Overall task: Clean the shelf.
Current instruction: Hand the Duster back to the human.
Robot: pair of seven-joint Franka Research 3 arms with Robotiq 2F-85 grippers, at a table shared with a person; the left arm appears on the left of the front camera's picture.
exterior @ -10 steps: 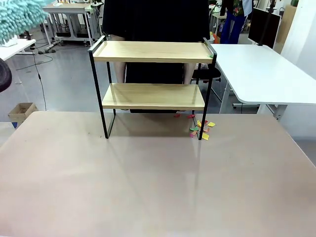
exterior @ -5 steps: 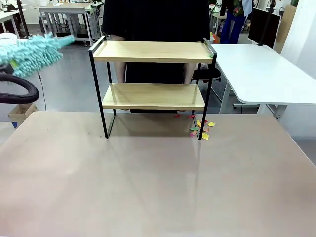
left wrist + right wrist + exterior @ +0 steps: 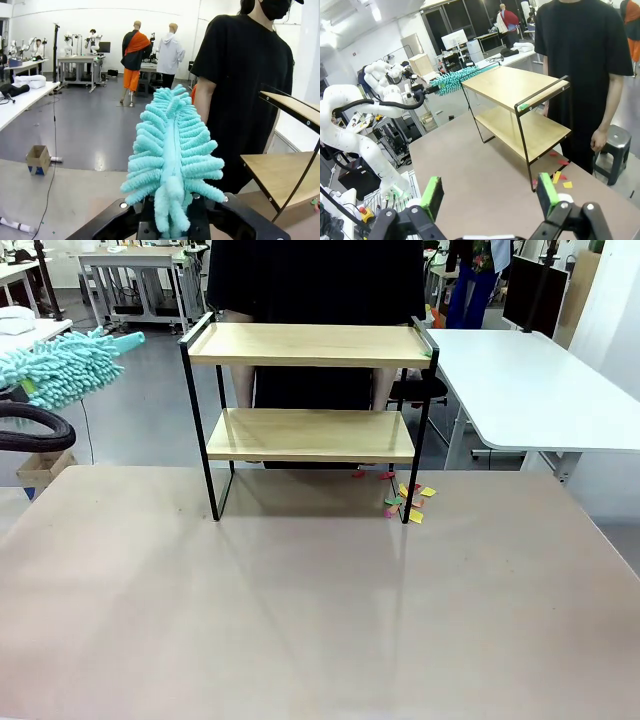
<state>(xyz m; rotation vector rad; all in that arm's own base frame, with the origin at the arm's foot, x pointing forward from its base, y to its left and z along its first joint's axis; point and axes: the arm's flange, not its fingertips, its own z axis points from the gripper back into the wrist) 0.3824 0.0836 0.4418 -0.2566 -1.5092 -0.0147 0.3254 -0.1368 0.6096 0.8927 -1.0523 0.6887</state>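
1. Shelf [image 3: 310,420]: one unit, standing upright on the far middle of the brown table [image 3: 300,610], long axis running left to right, broad side facing the near edge.
2. Two light wooden boards, upper and lower, both level, in a thin black frame; raised end rails at left and right of the upper board. Lower board bare.
3. Small green scrap on the upper board at the shelf's right end; no writing legible on it.
4. Microfibre duster [image 3: 65,365]: one, teal, fluffy. Held in the air off the shelf's left end, about level with the upper board, apart from it. Long axis roughly left-right, tip toward the shelf's top left corner.
5. Left gripper [image 3: 172,220]: clamped together on the duster's base, head running straight out between the fingers (left wrist view).
6. Right gripper [image 3: 490,192]: two green pads [image 3: 432,196] wide apart, nothing between them, hanging over the near part of the table, well apart from the shelf.
7. Paper scraps [image 3: 405,498]: small cluster, yellow, red, green, on the table by the shelf's right foot; exact count not resolvable.
8. Person in black T-shirt [image 3: 585,60]: one, standing behind the shelf at the far side.
9. No brand, label or print readable anywhere.
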